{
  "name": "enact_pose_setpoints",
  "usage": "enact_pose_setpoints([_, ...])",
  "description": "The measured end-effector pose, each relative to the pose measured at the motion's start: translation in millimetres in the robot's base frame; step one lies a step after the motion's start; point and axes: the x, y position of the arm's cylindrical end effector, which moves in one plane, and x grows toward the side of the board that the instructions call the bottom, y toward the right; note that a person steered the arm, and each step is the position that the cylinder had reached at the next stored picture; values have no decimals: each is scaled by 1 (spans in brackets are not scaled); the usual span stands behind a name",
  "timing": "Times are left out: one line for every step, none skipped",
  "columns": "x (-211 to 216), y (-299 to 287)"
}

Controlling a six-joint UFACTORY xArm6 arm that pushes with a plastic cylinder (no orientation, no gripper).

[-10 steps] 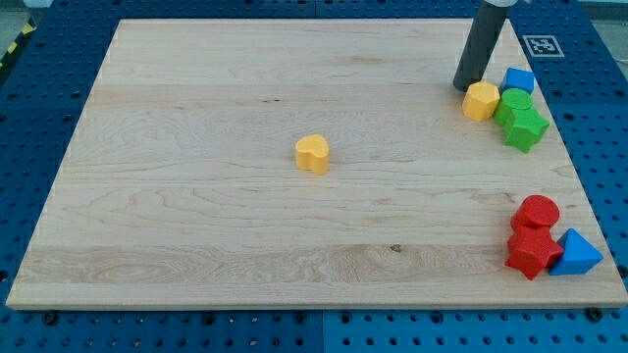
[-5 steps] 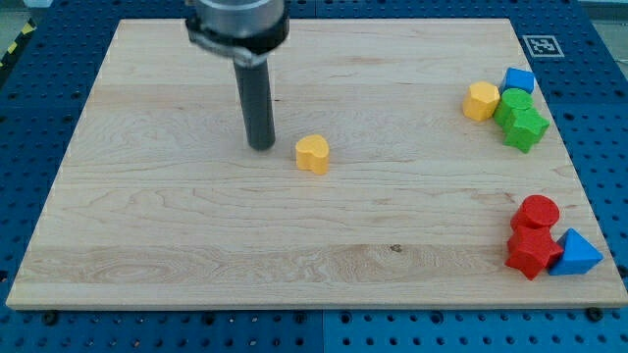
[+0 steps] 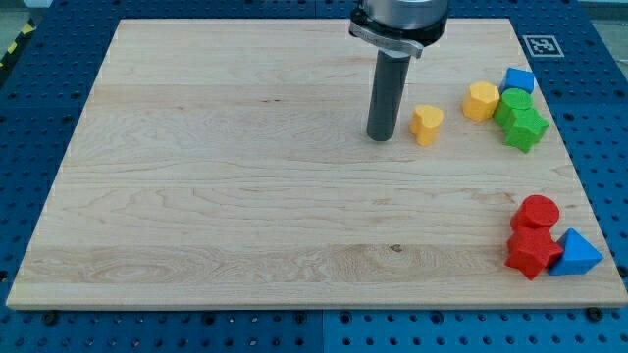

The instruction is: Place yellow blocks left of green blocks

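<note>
My tip [image 3: 381, 136] rests on the board just left of a yellow heart-shaped block [image 3: 426, 125], with a small gap between them. A yellow hexagonal block [image 3: 481, 100] lies further to the view's right, touching a green round block [image 3: 512, 102]. A green star-shaped block [image 3: 526, 128] sits just below that green one. Both yellow blocks lie left of the green pair.
A blue cube [image 3: 518, 79] sits above the green blocks near the board's right edge. A red round block [image 3: 537, 212], a red star-shaped block [image 3: 532, 252] and a blue triangular block [image 3: 577, 254] cluster at the lower right. The wooden board [image 3: 196, 196] lies on a blue pegboard.
The yellow heart block moved from the board's middle to the upper right, close to the yellow hexagon. My tip travelled right with it, staying on its left side.
</note>
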Motion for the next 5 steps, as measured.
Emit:
enact_pose_setpoints([0,32])
enact_pose_setpoints([0,65])
enact_pose_setpoints([0,93])
enact_pose_setpoints([0,107])
enact_pose_setpoints([0,111])
